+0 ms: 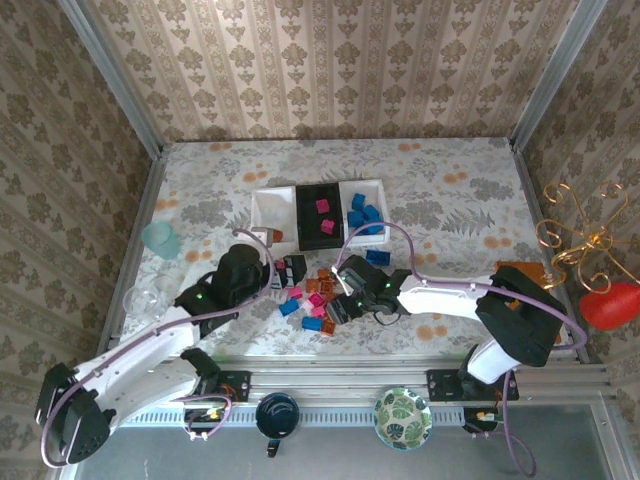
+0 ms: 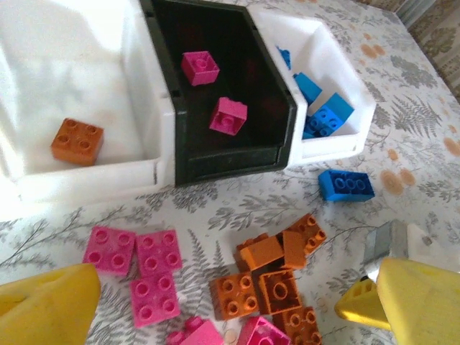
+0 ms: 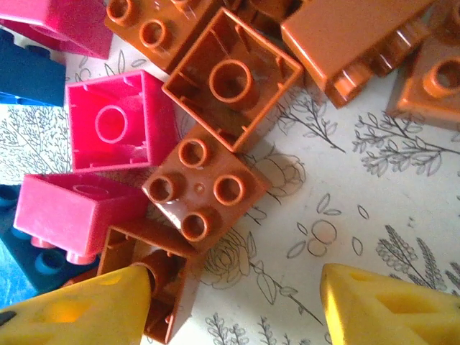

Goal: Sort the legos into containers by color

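The left gripper (image 2: 215,305) is released, its yellow fingers (image 2: 47,305) spread wide with nothing grasped between them. Under the gap lies a huddle of orange bricks (image 2: 277,277), some studs up and some tipped. Toward one finger three magenta bricks (image 2: 140,266) lie flat on the flowered table (image 2: 215,208), touching each other. Farther ahead a lone blue brick (image 2: 346,185) lies on the table, apart from the heap and just beside the right white tray (image 2: 338,149). The three trays stand in a row beyond it, wall against wall. The left white tray (image 2: 86,188) holds a single orange brick (image 2: 77,141). The black tray (image 2: 230,162) between the white ones holds a magenta pair (image 2: 228,115). The right white tray holds several blue bricks (image 2: 327,115).

The right gripper (image 3: 233,305) is unclenched too and grasps nothing. One yellow fingertip (image 3: 86,309) sits at the edge of an overturned orange brick (image 3: 162,244), and the other hangs over bare table. Just ahead of the gap rests a studs-up orange brick (image 3: 205,188). Past it lies a hollow-side-up orange brick (image 3: 231,79), with an overturned magenta brick (image 3: 118,122) beside it. A dark blue brick (image 3: 29,72) lies farther off to that same side
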Action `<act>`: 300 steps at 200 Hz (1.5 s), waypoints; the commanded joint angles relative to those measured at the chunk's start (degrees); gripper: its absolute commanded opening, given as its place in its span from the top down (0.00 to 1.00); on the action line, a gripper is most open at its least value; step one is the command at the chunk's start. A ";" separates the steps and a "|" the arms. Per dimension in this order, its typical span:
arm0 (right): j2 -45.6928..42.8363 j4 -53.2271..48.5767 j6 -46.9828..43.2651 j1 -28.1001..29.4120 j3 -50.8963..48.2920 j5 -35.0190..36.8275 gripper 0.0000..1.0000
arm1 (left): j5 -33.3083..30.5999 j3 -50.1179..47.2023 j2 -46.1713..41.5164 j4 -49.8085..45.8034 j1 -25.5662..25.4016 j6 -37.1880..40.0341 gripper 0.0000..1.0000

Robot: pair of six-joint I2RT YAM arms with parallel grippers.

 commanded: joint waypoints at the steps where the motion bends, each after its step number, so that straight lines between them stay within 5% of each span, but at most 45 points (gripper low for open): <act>1: 1.47 -4.72 -0.17 0.42 0.42 4.87 0.38 | -3.27 -1.60 -2.51 -3.92 -0.32 -1.80 0.00; 82: -7.06 -13.66 3.19 -2.80 -2.73 14.04 0.45 | -5.01 -3.39 -6.85 -8.07 -0.18 -2.08 0.00; 117: -13.00 -8.49 -0.58 -0.78 -2.53 7.29 0.25 | -5.20 -3.39 -7.24 -8.48 -0.07 -2.17 0.00; 144: -7.57 -9.19 -0.59 -0.35 -0.97 6.12 0.23 | -5.37 -3.80 -7.46 -8.39 0.11 -2.26 0.00; 300: 2.07 -6.14 -3.70 0.24 4.03 8.46 0.67 | -5.35 -6.37 -9.27 -9.99 1.69 -3.27 0.00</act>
